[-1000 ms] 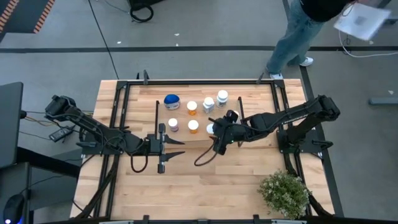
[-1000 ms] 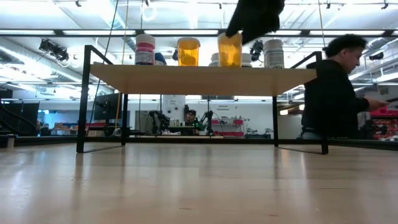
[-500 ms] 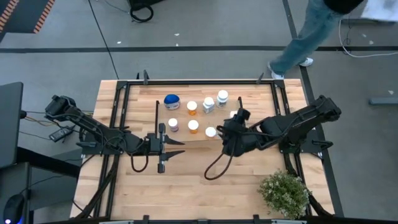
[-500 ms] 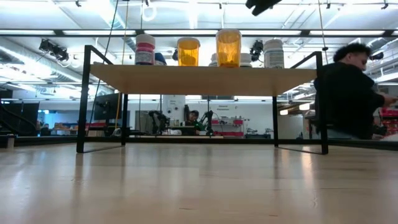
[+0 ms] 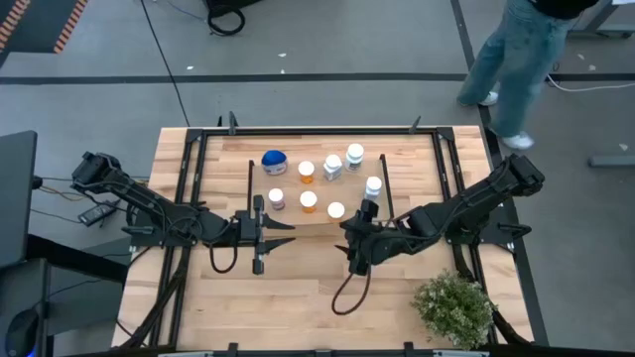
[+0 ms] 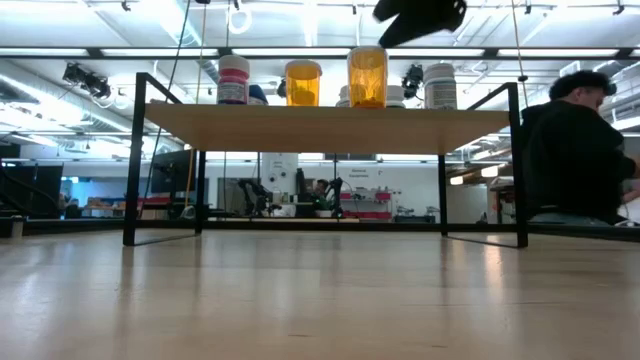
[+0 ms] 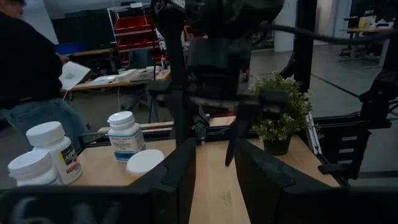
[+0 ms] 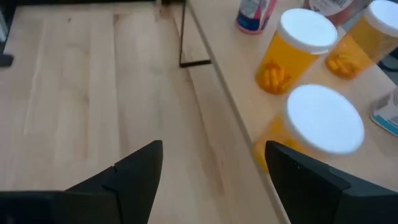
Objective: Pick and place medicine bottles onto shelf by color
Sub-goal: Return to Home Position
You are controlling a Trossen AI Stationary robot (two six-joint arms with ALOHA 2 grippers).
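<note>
Your right pincer (image 8: 213, 149) is wide open, empty, over the surface (image 5: 298, 297) just in front of the shelf (image 6: 320, 130); top cut off in low view. Left pincer (image 5: 286, 235) parted, empty. 8 medicine bottles (image 5: 309, 202) on shelf, rear ones half hidden

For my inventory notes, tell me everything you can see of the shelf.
The shelf is a light-wood board on thin black metal end frames, standing level on the table. Bottles stand upright on top. The right gripper hangs clear of its long edge, not touching it.
</note>
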